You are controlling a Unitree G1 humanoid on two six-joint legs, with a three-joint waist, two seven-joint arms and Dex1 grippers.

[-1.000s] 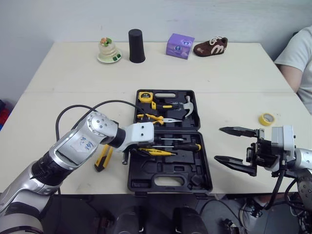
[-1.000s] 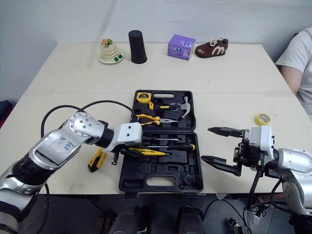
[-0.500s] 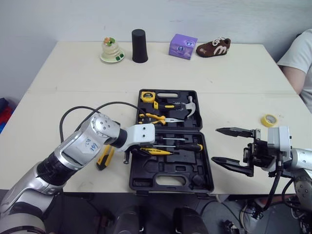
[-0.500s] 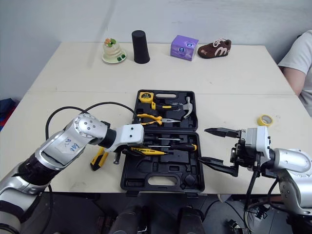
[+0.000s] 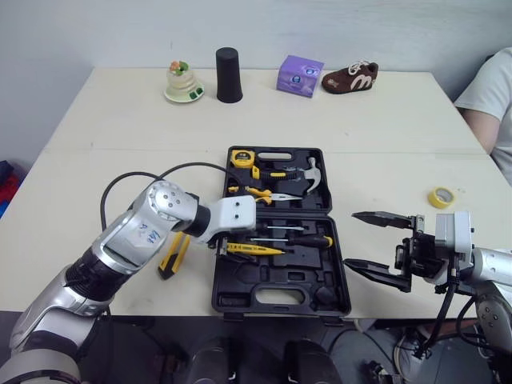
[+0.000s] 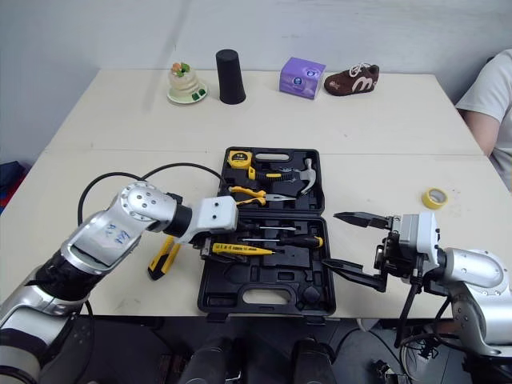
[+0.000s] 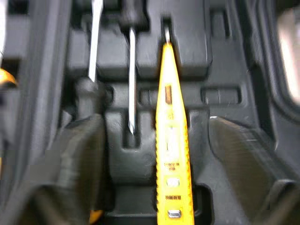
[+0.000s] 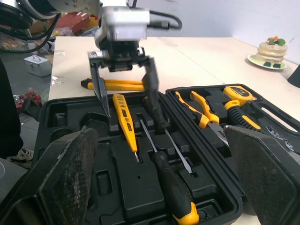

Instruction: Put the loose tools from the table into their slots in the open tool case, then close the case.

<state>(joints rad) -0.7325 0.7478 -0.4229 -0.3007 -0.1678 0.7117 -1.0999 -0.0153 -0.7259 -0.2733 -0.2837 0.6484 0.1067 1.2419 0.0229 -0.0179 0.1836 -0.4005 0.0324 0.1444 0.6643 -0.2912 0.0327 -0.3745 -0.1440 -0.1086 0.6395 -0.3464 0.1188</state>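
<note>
While my left gripper (image 8: 132, 114) hangs wide open astride the slim yellow tester screwdriver (image 5: 248, 249) lying in the open black plastic tool case (image 5: 280, 298), my right gripper (image 5: 352, 239) sits open and empty just right of it. Case also holds yellow tape measure (image 5: 240, 158), pliers (image 5: 254, 192), hammer (image 5: 308, 172). Yellow-black utility knife (image 5: 172, 258) lies outside, left of case.

One open tool case (image 5: 280, 298) lay on the worktop (image 5: 384, 120). Between the left jaws sat one yellow tester (image 5: 252, 250), with two screwdrivers (image 5: 308, 240) just beside it. Farther from both sets of jaws, the case held one pair of pliers (image 5: 260, 193), one tape measure (image 5: 239, 158) and one hammer (image 5: 310, 174). One utility knife (image 5: 172, 258) lay near the left jaws and one tape roll (image 5: 439, 197) near the right jaws. Well away stood one black cup (image 5: 229, 74), one purple box (image 5: 300, 75), one shoe (image 5: 349, 77) and one cake ornament (image 5: 182, 82).
</note>
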